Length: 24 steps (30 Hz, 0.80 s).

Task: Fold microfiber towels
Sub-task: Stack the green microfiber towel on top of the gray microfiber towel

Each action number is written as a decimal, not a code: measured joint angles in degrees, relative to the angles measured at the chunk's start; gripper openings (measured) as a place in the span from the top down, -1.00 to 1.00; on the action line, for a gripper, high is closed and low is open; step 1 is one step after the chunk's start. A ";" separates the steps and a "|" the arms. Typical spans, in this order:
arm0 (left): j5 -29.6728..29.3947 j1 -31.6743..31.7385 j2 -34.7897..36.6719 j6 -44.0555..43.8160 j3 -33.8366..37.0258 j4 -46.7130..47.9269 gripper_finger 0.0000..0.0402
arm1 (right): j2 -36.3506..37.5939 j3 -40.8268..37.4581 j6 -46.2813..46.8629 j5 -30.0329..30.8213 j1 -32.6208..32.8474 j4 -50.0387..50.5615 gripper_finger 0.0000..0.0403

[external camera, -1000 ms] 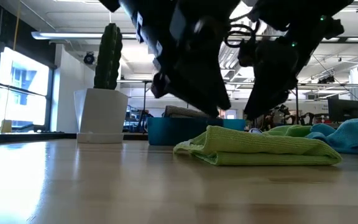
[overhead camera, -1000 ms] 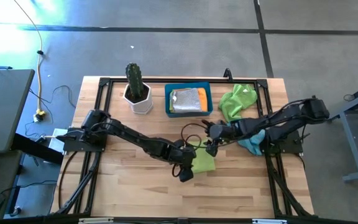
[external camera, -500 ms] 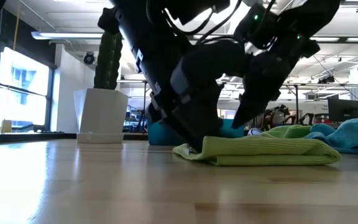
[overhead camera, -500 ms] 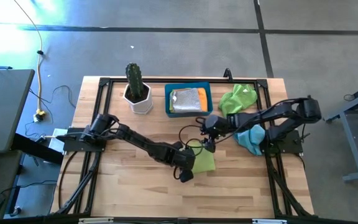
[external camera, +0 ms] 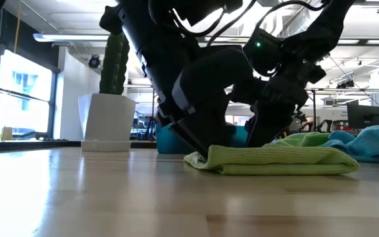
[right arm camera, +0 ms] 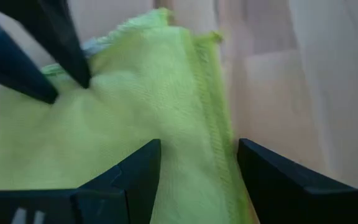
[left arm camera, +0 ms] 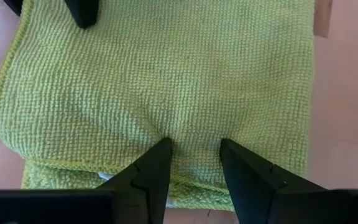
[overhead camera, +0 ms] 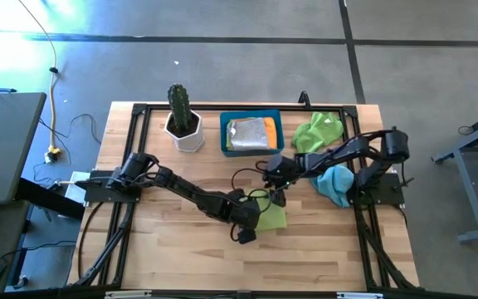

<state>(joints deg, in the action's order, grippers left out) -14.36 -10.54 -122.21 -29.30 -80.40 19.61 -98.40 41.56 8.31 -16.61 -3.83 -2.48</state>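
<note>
Lime green towel (overhead camera: pixel 270 218) lies folded flat near the middle of the tabletop (overhead camera: pixel 164 241). Left hand (left arm camera: pixel 194 152) presses down on its left edge, fingers narrowly parted, likely pinning the layers. Right hand (right arm camera: pixel 197 165) straddles the far edge, fingers wide, apparently ready to grip it for another fold.

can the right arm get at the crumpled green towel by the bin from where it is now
Probably yes: the crumpled green towel lies uncovered beside the right arm, nothing on it. The open right gripper is at the folded green towel.
</note>
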 joint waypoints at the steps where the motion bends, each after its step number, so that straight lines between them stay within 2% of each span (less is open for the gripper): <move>1: -0.28 0.08 0.00 0.00 0.00 0.10 0.34 | -0.09 0.00 -0.47 -1.02 0.19 -0.55 -0.03; 7: -1.28 1.18 0.00 -0.52 0.00 0.60 0.34 | -0.27 0.04 -2.15 -2.46 2.43 -0.87 -0.03; 12: -1.41 1.79 0.00 -0.66 0.02 0.71 0.34 | -0.27 0.04 -1.87 -1.08 3.20 -0.49 0.02; 15: -1.42 1.76 0.00 -1.33 0.02 0.71 0.34 | -0.29 0.04 -1.78 -0.28 3.11 -0.16 0.19; 22: -1.54 0.54 0.19 -5.95 0.04 1.30 0.34 | -0.33 0.04 1.67 3.04 3.11 0.09 0.86; 24: -1.66 0.10 0.49 -7.90 0.06 1.93 0.34 | -0.33 0.04 2.20 3.10 3.15 0.08 0.95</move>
<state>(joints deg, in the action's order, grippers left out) -16.02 -10.44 -121.72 -37.20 -80.34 21.53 -98.74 41.60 10.50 -13.51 -0.68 -2.40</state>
